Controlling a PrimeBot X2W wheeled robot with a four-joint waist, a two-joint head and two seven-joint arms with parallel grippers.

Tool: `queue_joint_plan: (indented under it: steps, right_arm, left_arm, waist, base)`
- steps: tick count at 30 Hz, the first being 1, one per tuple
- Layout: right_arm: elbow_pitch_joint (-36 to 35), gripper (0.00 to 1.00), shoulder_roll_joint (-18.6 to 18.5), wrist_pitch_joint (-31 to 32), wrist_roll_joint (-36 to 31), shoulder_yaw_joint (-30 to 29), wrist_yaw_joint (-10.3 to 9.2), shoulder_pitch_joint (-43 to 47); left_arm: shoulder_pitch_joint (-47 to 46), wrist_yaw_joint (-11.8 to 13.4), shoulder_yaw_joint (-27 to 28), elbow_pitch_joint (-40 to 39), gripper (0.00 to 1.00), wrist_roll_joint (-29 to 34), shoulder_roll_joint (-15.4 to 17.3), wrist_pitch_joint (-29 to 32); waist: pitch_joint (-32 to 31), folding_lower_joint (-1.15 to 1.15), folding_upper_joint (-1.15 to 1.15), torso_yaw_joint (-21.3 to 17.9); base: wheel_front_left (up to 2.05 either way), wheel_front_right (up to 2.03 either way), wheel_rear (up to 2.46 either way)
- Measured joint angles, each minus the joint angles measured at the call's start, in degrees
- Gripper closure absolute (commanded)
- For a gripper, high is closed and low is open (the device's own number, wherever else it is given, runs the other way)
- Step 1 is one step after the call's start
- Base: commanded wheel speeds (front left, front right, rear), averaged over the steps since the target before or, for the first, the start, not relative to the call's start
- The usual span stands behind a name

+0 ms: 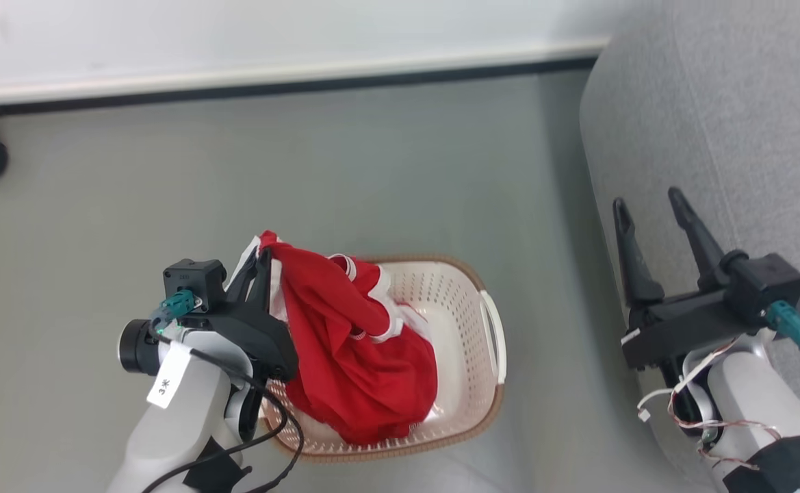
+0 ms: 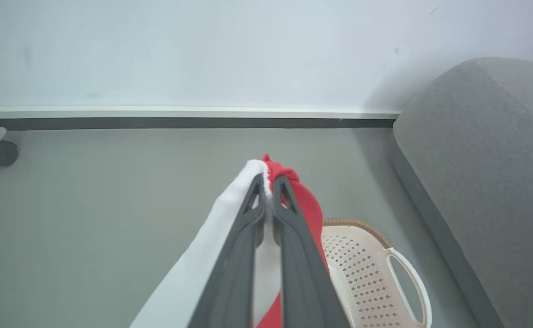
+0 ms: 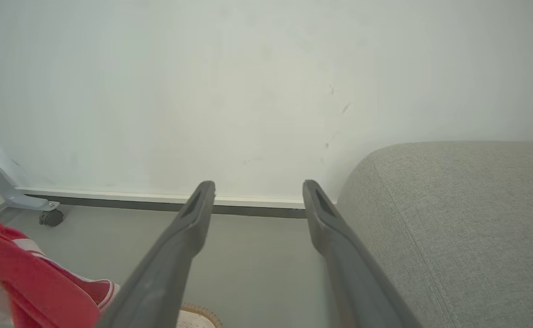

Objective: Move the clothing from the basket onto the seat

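Head view: left gripper clamped on the clothing, which hangs into the basket, left of the seat. Left wrist view: white cloth between its 2 fingers. Right gripper spread wide at the seat's near edge.

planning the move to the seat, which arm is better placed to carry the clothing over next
Left. The left claw is shut on the clothing, which hangs from it, lower part in the basket. The right claw is open and empty by the seat, and would have to grasp first.
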Motion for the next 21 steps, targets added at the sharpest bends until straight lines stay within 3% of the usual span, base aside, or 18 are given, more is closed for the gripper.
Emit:
queue_joint_plan:
  steps: [21]
  right_arm:
    - [-0.85, 0.00, 0.79, 2.56, 0.42, 2.40, -0.01, 7.89]
  left_arm:
    - [4.83, -2.15, 2.83, -18.35, 1.00, -0.78, 0.27, -0.30]
  waist:
    - [-11.64, 0.00, 0.01, 1.00]
  base:
    - [0.00, 0.00, 0.00]
